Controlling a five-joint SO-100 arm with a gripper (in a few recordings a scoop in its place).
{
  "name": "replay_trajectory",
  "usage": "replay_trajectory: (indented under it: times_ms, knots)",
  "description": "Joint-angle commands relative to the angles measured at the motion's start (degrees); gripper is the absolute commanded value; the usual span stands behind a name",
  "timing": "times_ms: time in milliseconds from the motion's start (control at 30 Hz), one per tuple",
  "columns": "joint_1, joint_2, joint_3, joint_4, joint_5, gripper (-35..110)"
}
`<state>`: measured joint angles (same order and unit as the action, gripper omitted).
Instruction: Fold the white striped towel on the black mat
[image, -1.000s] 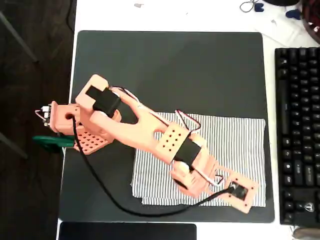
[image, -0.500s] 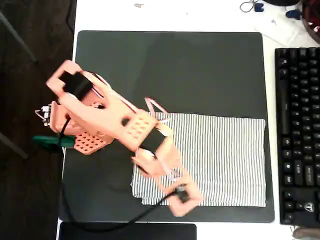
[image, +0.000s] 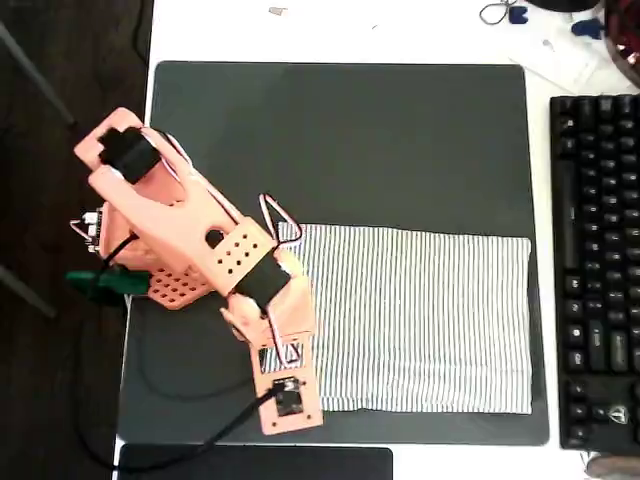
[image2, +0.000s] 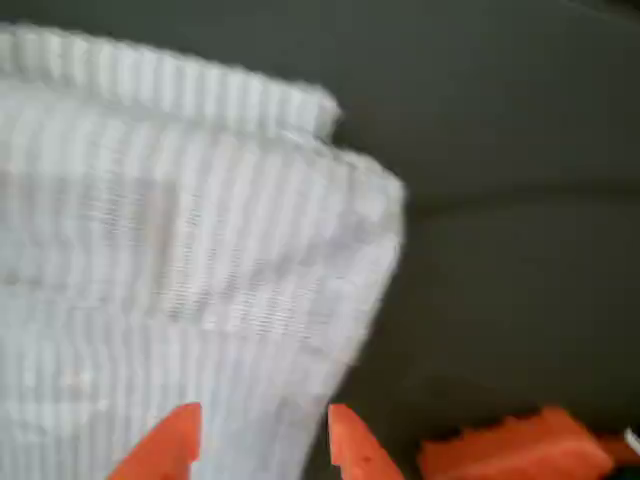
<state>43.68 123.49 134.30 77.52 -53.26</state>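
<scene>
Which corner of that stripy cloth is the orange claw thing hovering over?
The tool sits over the white striped towel at its lower-left corner in the overhead view, nearest the arm's base. The other three corners lie uncovered on the black mat.

Robot arm (image: 200, 235): salmon-orange plastic links, some perforated with round holes; black motor blocks at the joints; red-and-white wires and one black cable; orange gripper (image2: 258, 440) fingertips in the wrist view.

The white surface (image: 400, 30) carries the black mat (image: 350, 130), which covers most of it in the overhead view. A black keyboard (image: 595, 260) lies just beside the mat's right edge. A smaller black slab (image: 255, 463) lies below the mat.
</scene>
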Motion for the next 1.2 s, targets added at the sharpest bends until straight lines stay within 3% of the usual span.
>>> replay_trajectory:
  times_ms: [0, 300, 667, 1000, 1167]
  knots:
    - [0.26, 2.64, 2.29, -1.23, 1.14, 17]
    - [-4.66, 7.03, 14.68, -10.46, 6.42, 20]
    - [-14.41, 0.18, 18.37, -22.41, 15.47, 16]
    - [-7.12, 4.22, 13.36, -8.79, 8.96, 19]
    - [-6.59, 4.31, 14.94, -10.55, 8.00, 19]
